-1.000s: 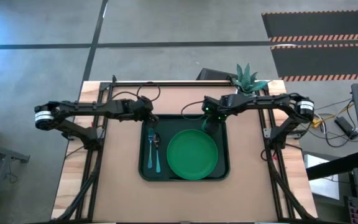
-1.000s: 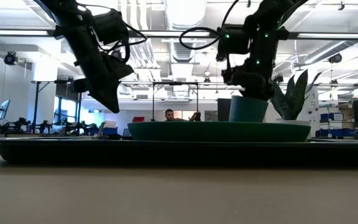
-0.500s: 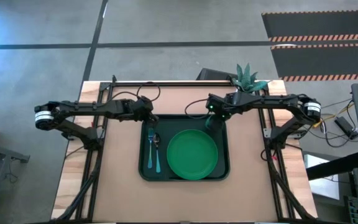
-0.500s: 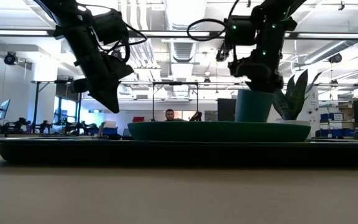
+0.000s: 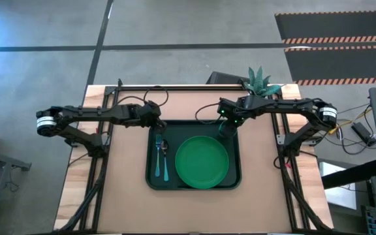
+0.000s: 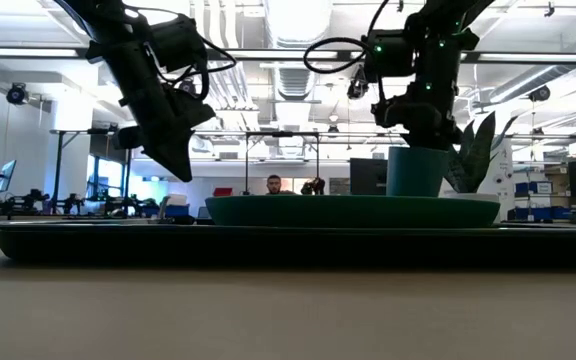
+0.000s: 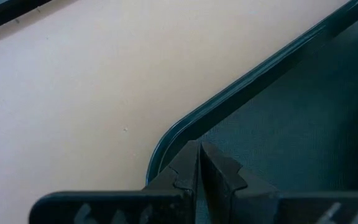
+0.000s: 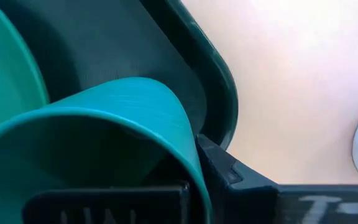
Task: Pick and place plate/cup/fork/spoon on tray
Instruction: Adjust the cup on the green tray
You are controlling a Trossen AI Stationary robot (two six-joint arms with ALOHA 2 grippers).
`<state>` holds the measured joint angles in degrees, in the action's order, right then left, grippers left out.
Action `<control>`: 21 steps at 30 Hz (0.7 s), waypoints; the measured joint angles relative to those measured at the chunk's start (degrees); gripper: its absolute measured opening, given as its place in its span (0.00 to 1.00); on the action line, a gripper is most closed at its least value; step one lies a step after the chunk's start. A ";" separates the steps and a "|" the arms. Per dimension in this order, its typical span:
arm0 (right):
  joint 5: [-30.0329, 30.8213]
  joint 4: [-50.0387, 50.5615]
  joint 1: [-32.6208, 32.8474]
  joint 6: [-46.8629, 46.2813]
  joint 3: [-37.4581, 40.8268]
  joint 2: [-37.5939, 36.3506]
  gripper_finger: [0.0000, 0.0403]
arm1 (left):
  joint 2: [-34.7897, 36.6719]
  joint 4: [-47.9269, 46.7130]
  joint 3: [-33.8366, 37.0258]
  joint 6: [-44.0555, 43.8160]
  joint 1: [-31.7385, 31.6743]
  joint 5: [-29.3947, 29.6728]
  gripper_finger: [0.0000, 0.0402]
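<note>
The small green plastic cylindrical cup [image 5: 226, 128] is sitting upright at the upper right corner of the large dark green rectangular plastic tray [image 5: 235, 180], just below and right of centre in the overhead frame, and the right gripper [image 5: 226, 124] is clamped on its rim. In the right wrist view one dark finger [image 8: 229, 174] is pressing the outside of the cup's wall [image 8: 135, 106], with the tray's rounded corner [image 8: 219, 93] curving just beyond it. From the table-level camera the cup [image 6: 416, 171] is showing right of centre, standing behind the round flat bright green plastic plate [image 6: 353, 211], with the right gripper [image 6: 420, 125] coming down on it from above.

That plate [image 5: 202, 161] is lying flat in the middle of the tray, just below and left of the cup. On the tray's left side, the slim fork with light blue tines and a light blue handle [image 5: 157, 158] and the slim spoon with a dark oval bowl and light blue handle [image 5: 164, 160] are lying side by side, the fork nearer the tray's left rim.

The left gripper [image 5: 156, 123] is hovering over the tray's upper left corner, empty, its two fingers [image 7: 213, 171] pressed together above the rim [image 7: 229, 99].

At the table's upper right edge, a white pot with a spiky green plant [image 5: 258, 82] is standing near the right arm.
</note>
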<state>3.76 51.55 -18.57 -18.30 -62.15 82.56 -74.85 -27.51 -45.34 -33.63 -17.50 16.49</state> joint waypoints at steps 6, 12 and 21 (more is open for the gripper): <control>-1.73 0.00 -1.00 0.22 0.00 0.31 0.02 | 0.00 0.00 0.00 0.00 0.00 0.00 0.00; -2.95 -0.02 -0.98 1.18 0.00 2.79 0.02 | 0.00 0.00 0.00 0.00 0.04 0.02 0.00; -2.38 -2.14 -0.98 2.70 0.03 4.27 0.02 | 0.00 0.01 0.00 0.00 0.04 0.02 0.00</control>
<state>1.38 49.41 -19.55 -15.60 -62.12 86.83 -74.85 -27.50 -45.34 -33.63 -17.45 16.51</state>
